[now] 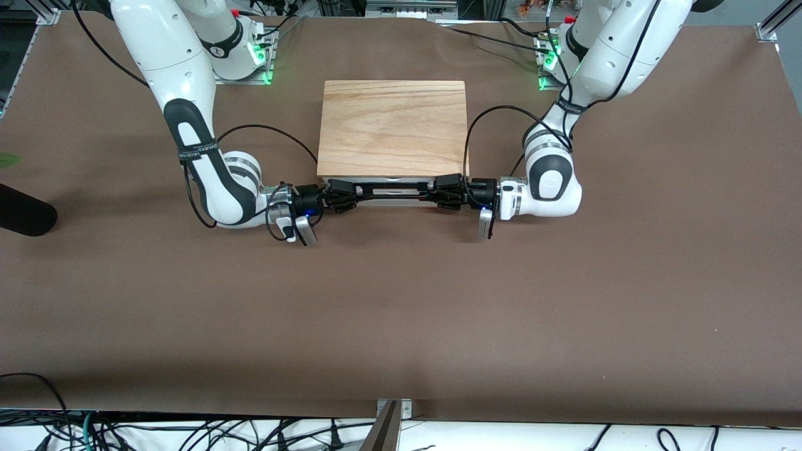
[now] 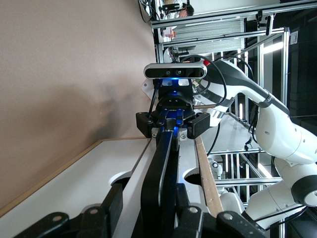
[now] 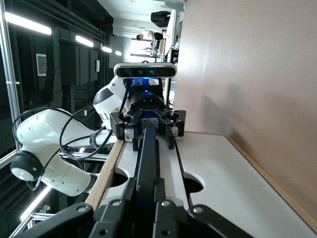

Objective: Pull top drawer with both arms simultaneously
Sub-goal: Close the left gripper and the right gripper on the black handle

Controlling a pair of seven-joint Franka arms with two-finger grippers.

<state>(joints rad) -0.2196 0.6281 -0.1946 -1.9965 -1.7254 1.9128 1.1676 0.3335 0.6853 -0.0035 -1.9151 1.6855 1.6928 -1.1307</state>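
reaching in from either end, the two white jointed robot arms meet at the front of a low box with a light-grained wood top [image 1: 393,127], which sits on the brown bench [image 1: 401,313] near the edge where the arm bases stand, about midway between them.

the top drawer, a shallow wide drawer with a white front panel [image 2: 99,168], faces the front camera. from above only a thin strip of it shows under the wood top's front edge. the drawer's long black wire bar handle [image 1: 391,194] runs along that front, parallel to the bench edge.

the right gripper [image 1: 334,199], black with two fingers, lies level at the handle's end toward the right arm's base. its fingers [image 3: 136,198] are pressed together on the bar, pinching it; the left wrist view shows that same gripper [image 2: 172,130] clamped around the bar farther along.

the left gripper [image 1: 446,195] lies level at the handle's end toward the left arm's base. its fingers [image 2: 163,208] sit on either side of the bar, still spread apart and closing, not yet clamped on it. the right wrist view shows this gripper [image 3: 148,133] around the bar too.

both wrist views show the white panel with rounded cut-outs beside the bar and a pale wood edge strip [image 2: 208,168] along the box.
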